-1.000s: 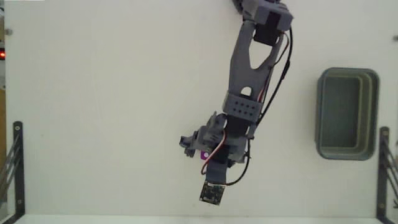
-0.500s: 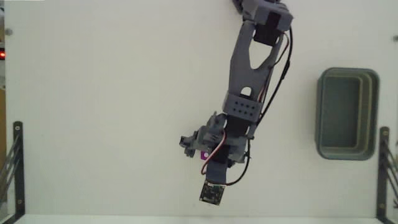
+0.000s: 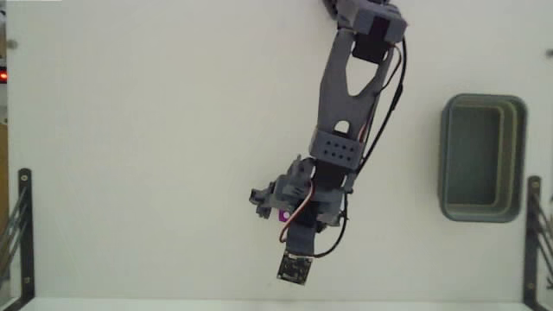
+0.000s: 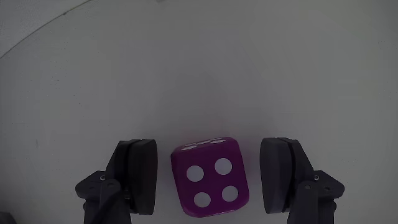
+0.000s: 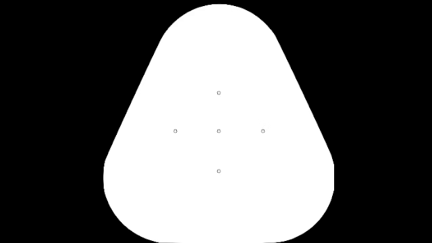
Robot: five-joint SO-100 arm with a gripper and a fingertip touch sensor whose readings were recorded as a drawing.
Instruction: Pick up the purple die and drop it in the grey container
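Note:
The wrist view shows the purple die (image 4: 210, 176) resting on the white table, with several white pips on the face toward the camera. My gripper (image 4: 210, 149) is open and straddles it: the left finger (image 4: 138, 174) and the right finger (image 4: 283, 174) each stand a small gap away from its sides. From the fixed view, only a sliver of the purple die (image 3: 283, 213) peeks out under the gripper (image 3: 278, 207) at the lower middle of the table. The grey container (image 3: 481, 158) sits far to the right, with nothing in it.
A small dark square circuit board (image 3: 295, 269) hangs at the arm's tip near the front edge. Black metal brackets stand at the lower left (image 3: 17, 229) and lower right (image 3: 536, 233). The arm (image 3: 350, 95) reaches down from the top.

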